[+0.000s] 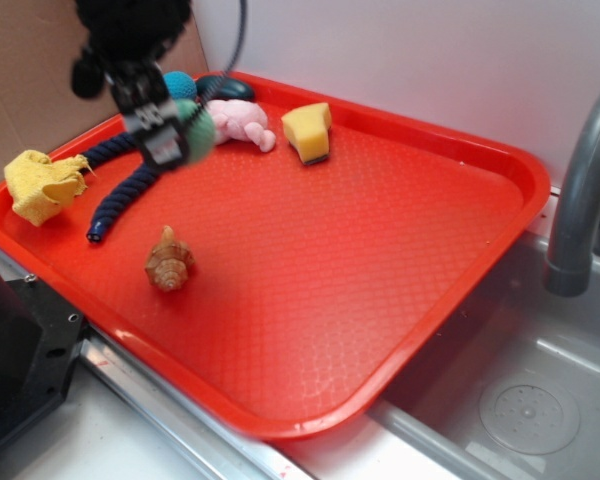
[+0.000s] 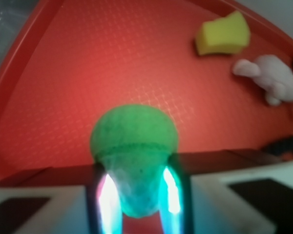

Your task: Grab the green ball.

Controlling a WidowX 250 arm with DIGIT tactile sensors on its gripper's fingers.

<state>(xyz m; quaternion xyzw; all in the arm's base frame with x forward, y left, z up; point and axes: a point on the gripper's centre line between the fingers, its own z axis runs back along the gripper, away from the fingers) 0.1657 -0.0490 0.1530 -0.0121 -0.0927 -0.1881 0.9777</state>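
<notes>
The green ball (image 2: 134, 156) sits between the fingers (image 2: 172, 190) of the gripper (image 2: 136, 195), which is closed on its lower half — the wrist view shows the ball bulging out above the two pads, over the red tray (image 2: 63, 73). In the exterior view the gripper (image 1: 175, 135) hangs over the tray's (image 1: 380, 250) far left corner, and a large part of the ball (image 1: 202, 122) shows behind it. That view alone shows the seashell (image 1: 168, 262), the yellow cloth (image 1: 42, 183) and the teal ball (image 1: 180, 84). Both views show the yellow sponge (image 1: 309, 131) and the pink toy (image 1: 242, 122).
</notes>
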